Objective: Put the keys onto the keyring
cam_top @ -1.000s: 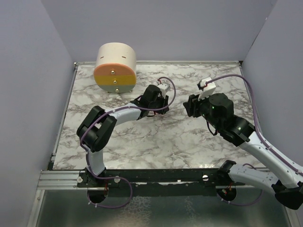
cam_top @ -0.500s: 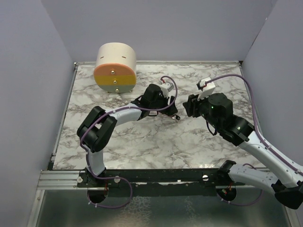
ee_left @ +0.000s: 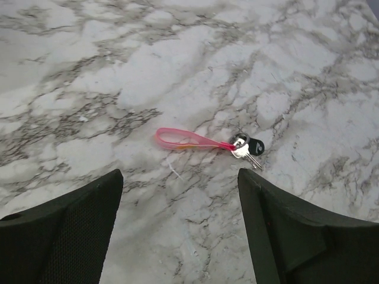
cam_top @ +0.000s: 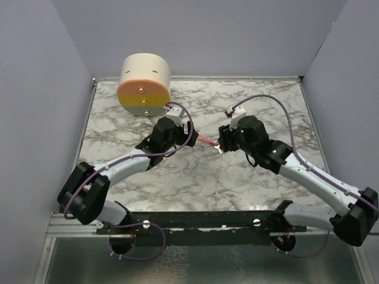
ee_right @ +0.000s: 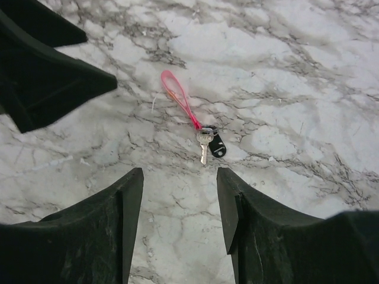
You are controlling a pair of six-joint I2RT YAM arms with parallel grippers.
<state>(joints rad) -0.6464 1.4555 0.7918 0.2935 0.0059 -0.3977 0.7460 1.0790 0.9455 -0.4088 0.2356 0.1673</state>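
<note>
We see the bright pink strap loop (ee_left: pixel 185 140) lying flat on the white, grey-veined marble table (cam_top: pixel 177 177), near the centre of the overhead frame; at the strap's right end in the left wrist view lie a small silver key (ee_left: pixel 244 152) and a black oval piece (ee_left: pixel 256 145), touching each other and the strap; whether a ring joins them is too small for us to tell.

The left pincer (ee_left: pixel 179 176) hangs above the table with its two black fingers (ee_left: pixel 71 231) spread wide at the bottom corners of its own view, nothing between them; bare marble lies between their tips and the strap just above. The right pincer (ee_right: pixel 179 173) is likewise spread apart and grips nothing; in its view the key and the black piece sit at the centre, just above its fingertips, and the strap runs from them toward the upper left.

In that same view the left pincer's dark fingers fill the upper left corner, just beyond the strap's far end; so the two pincers face each other with the strap between them. From overhead the right pincer's head hangs close over the key end, so the keys show only as a pale glint.

A cream cylinder with an orange front (cam_top: pixel 145 84) stands in the upper left of the overhead frame, well apart from the strap; purple cables (cam_top: pixel 278 109) loop over both wrists; lavender walls (cam_top: pixel 35 118) close the table in.
</note>
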